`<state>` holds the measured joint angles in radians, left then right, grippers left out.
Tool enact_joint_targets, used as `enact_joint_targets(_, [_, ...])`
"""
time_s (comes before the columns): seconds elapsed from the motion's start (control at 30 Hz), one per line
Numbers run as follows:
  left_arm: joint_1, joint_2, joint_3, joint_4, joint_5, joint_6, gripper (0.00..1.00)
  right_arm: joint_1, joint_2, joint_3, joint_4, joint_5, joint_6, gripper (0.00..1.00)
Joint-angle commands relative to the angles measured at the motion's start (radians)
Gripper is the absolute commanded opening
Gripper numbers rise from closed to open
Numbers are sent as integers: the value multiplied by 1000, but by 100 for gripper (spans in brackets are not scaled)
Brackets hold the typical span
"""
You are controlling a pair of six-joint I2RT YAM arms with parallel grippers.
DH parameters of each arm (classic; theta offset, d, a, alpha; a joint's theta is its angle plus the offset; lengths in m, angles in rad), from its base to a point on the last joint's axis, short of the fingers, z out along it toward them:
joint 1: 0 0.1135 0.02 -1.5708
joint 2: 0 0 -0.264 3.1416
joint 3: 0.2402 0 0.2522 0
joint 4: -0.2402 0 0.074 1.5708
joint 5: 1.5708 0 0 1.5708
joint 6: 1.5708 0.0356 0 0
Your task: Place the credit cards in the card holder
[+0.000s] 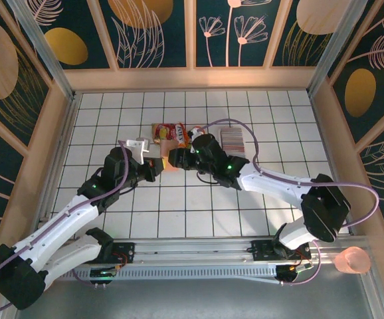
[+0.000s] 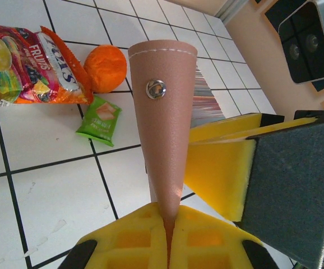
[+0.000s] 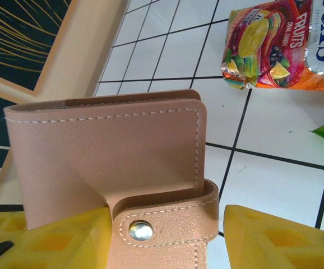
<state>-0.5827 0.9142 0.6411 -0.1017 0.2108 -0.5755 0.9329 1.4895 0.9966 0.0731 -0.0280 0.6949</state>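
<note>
Tiled table (image 1: 119, 213), floral walls (image 1: 159, 33); left gripper (image 2: 169, 235) tight on card holder (image 3: 106, 151), right gripper (image 3: 165, 238) apart.

The card holder (image 3: 106, 151) is salmon-pink with white stitching. The worktop (image 2: 44, 190) is white, gridded black. The left claw (image 2: 169, 241) is yellow-padded.

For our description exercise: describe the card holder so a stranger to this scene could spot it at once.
On the white tiled table, look to the middle, where the two arms meet. Pinched in the left end effector is the card holder: salmon-pink, leather-like, with white stitching and a metal snap. Its plain pink sets it apart from the colourful Fox's candy bag, green sachet and orange ball.
</note>
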Motion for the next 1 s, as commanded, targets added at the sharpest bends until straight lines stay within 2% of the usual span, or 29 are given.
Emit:
enact_joint_targets(0.0, [-2,-24,-4,50,0,17,0,16,30,33,-79,81,6,53])
enact_joint_targets(0.1, [-2,-25,-4,40,-35,20,0,23,39,42,-145,157,5,49])
enact_joint_targets(0.27, [-2,-12,-1,38,-47,21,0,23,50,37,-208,247,10,38])
enact_joint_targets(0.37, [-3,-8,1,34,-54,22,0,23,52,40,-245,314,17,34])
enact_joint_targets(0.53, [-3,-3,-2,29,-80,22,0,21,30,25,-270,382,35,34])
enact_joint_targets(0.6, [-2,4,-1,27,-78,20,0,20,6,-1,-231,367,38,36])
enact_joint_targets(0.77, [-2,24,-2,27,-47,14,0,19,-96,-113,-10,211,4,44])
enact_joint_targets(0.83, [-3,23,-5,31,-33,11,0,15,-133,-145,68,142,-7,44])
enact_joint_targets(0.97, [-3,19,-1,26,-22,7,0,15,-214,-192,161,89,-17,46])
